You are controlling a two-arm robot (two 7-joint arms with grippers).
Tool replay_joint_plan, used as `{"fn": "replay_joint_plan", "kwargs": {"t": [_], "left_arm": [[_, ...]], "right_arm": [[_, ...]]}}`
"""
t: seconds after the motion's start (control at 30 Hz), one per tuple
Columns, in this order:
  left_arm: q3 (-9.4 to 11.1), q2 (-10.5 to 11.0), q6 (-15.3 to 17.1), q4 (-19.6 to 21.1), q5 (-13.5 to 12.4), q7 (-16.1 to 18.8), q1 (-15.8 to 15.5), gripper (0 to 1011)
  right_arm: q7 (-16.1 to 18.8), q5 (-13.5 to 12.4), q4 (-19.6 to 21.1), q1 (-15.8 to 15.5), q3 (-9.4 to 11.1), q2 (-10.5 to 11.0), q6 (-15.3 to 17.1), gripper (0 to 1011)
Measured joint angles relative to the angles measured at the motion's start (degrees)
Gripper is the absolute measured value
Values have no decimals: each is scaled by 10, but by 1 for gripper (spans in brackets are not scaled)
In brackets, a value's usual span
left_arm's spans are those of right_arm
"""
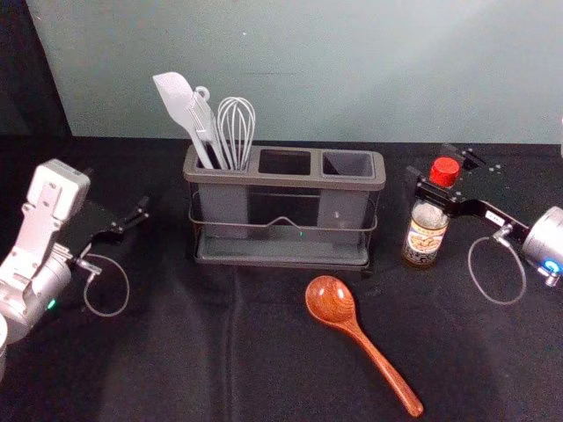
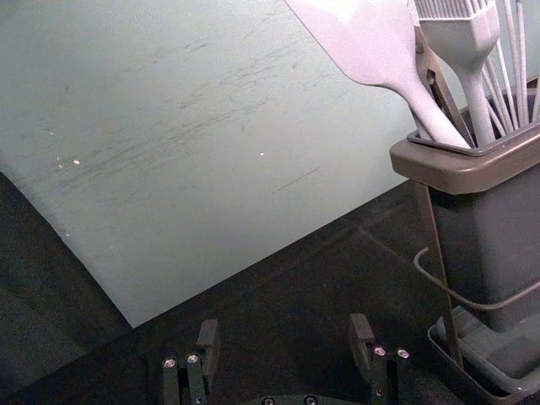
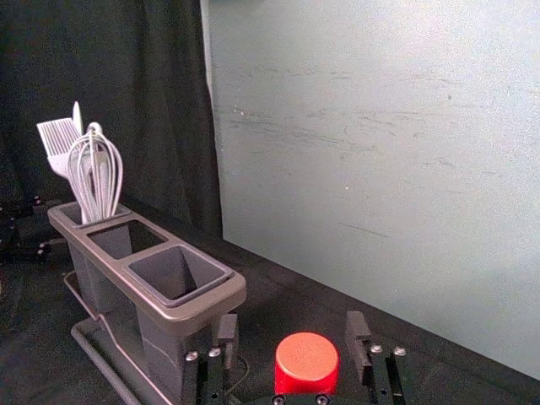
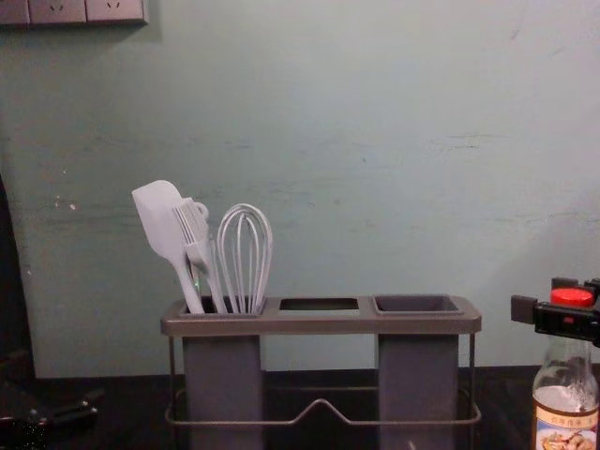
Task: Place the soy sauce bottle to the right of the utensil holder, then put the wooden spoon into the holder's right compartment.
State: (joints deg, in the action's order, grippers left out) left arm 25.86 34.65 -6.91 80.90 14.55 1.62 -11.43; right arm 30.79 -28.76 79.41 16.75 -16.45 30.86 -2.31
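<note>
Head view: soy sauce bottle [image 1: 425, 236] standing upright on tabletop [image 1: 202, 352], three o'clock from utensil holder [image 1: 283, 251]. Right hand [image 1: 431, 161] reaching in around bottle's top. Wooden spoon [image 1: 381, 362] lying at five o'clock from holder, likely light, stiff, smooth; mid-handle probably suiting grasp.

Left wrist view: left hand idling at nine o'clock from holder, fingers spread wide, holding nothing.

Right wrist view: fingers spreading wide, red cap [image 3: 306, 361] sitting between, gaps showing both sides, nothing gripped.

Chest view: bottle looking like glass, probably heavier, rigid, slippery, breakable; neck below cap seeming best hold.

Soy sauce bottle [image 4: 563, 380] cut off at chest view's bottom; label [image 4: 565, 420] print too small to read.
</note>
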Motion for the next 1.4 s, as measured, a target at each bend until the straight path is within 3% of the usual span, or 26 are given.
{"fn": "replay_joint_plan", "kwargs": {"t": [0.27, 0.5, 0.83, 1.03, 1.27, 1.4], "left_arm": [[0, 0, 0, 0, 0, 0, 0, 1005], [0, 0, 0, 0, 0, 0, 0, 1005], [0, 0, 0, 0, 0, 0, 0, 1005], [0, 0, 0, 0, 0, 0, 0, 1005], [0, 0, 0, 0, 0, 0, 0, 1005], [0, 0, 0, 0, 0, 0, 0, 1005]], "right_arm": [[0, 0, 1, 0, 0, 0, 0, 1000], [-3, 4, 8, -3, 2, 4, -4, 1003], [-37, 31, 89, -36, 27, 22, -7, 1003], [-41, 36, 132, -53, 38, 28, -4, 1002], [-26, 22, 162, -68, 50, 33, -16, 1003], [-4, -6, 184, -79, 59, 40, -21, 1003]]}}
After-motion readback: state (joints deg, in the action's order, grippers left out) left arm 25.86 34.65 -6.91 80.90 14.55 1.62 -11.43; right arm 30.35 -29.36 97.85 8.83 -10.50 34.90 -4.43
